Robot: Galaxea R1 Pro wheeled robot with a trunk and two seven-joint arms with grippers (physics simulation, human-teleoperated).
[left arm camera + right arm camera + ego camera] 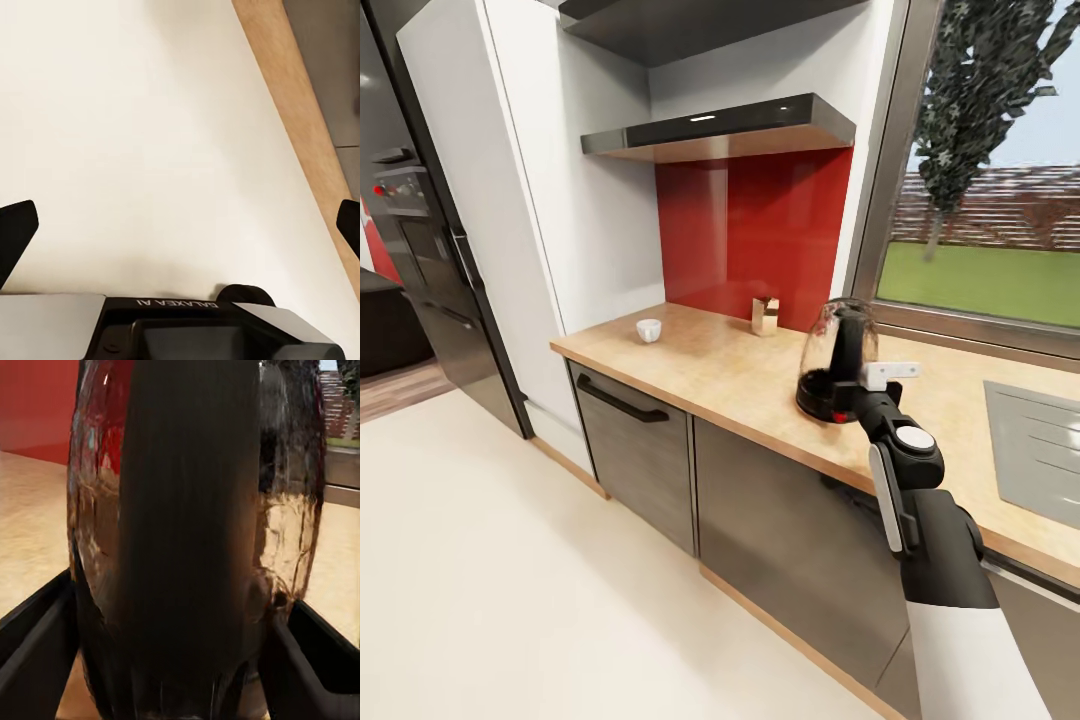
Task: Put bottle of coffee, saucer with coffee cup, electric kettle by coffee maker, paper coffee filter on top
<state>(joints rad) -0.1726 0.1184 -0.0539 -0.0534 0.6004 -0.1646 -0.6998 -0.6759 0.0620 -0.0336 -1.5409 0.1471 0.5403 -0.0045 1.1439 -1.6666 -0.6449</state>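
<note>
— While the right gripper (pixel 180 660) has its jaws set on either side of the kettle (pixel 838 360), would you say it has hold of it?
— It looks so to me. In the right wrist view the dark fingers (pixel 37 652) press in low on both flanks of the glass body, jaws open just as far as the kettle is wide. I'd judge they grip low so it stays upright and doesn't tip.
— And where is the kettle?
— At the worktop (pixel 720 370), near its front edge; whether its black base rests on the wood or is just lifted, I cannot tell.
— What else is up there?
— A small white cup (pixel 648 330) near the worktop's far left end, and a small brown thing (pixel 765 315) against the red wall panel (pixel 760 230), too small to name. Both stand well apart from the kettle.
— And the left gripper (pixel 180 225)?
— Hanging over the pale floor (pixel 135 127), jaws spread wide with nothing between them. Idle, I'd say, kept clear of the cupboards.
</note>
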